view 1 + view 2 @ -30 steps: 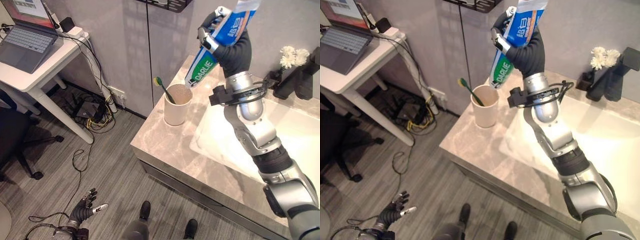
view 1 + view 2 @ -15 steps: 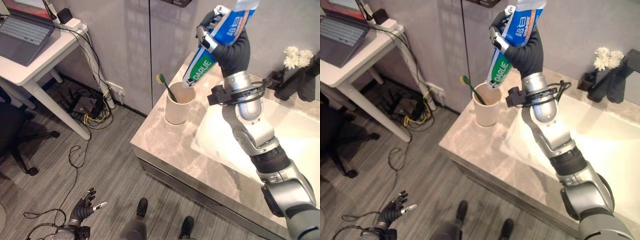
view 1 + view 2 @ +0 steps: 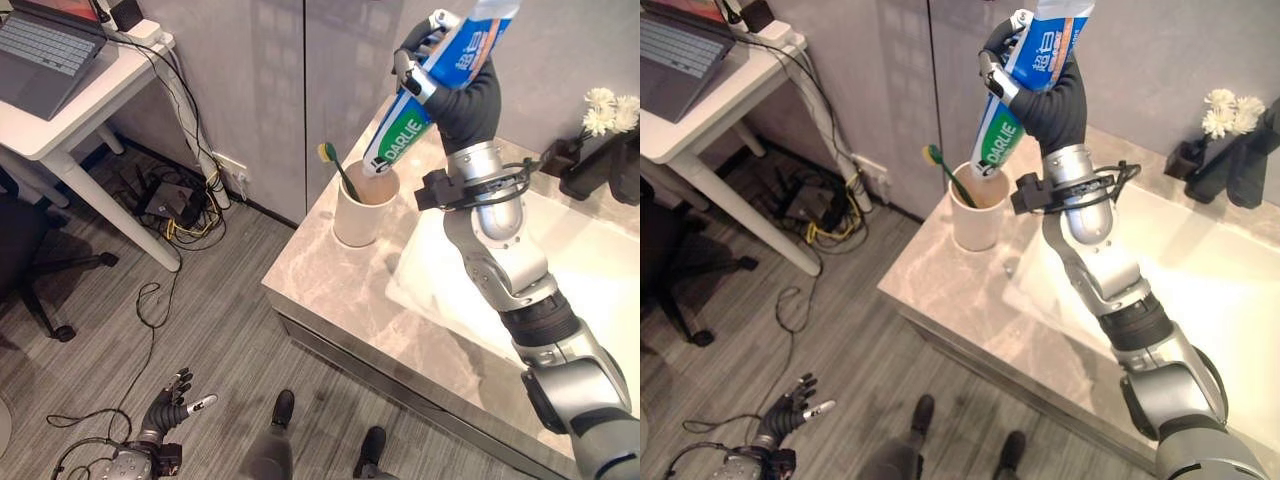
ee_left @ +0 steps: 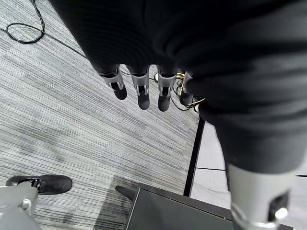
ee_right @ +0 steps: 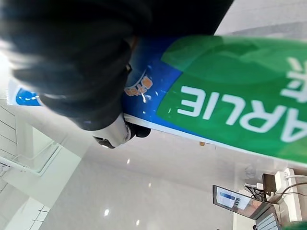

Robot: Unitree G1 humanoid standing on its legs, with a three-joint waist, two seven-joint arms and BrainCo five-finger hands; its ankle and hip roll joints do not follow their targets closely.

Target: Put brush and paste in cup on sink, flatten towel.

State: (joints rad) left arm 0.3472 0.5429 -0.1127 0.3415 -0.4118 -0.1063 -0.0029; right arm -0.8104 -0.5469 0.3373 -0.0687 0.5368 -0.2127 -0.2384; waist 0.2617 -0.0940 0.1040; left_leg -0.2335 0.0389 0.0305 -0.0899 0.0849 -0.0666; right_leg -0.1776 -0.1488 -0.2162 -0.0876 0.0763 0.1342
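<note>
Marble sink counter (image 3: 330, 290), grey floor below. My right hand (image 3: 450, 85) clenched round toothpaste tube (image 3: 425, 95), lower end just above cup (image 3: 362, 205); brush (image 3: 335, 170) already inside. Step: paste into cup. Next, likely: lower, release. My left hand (image 4: 139, 88) idle over floor, fingers relaxed. Right wrist view adds tube close-up; towel unseen.

Your blue-and-green paste (image 3: 430, 85) tilts, lower end at the beige cup (image 3: 364, 207) on the marble counter; a green-headed brush (image 3: 336, 170) leans inside.
</note>
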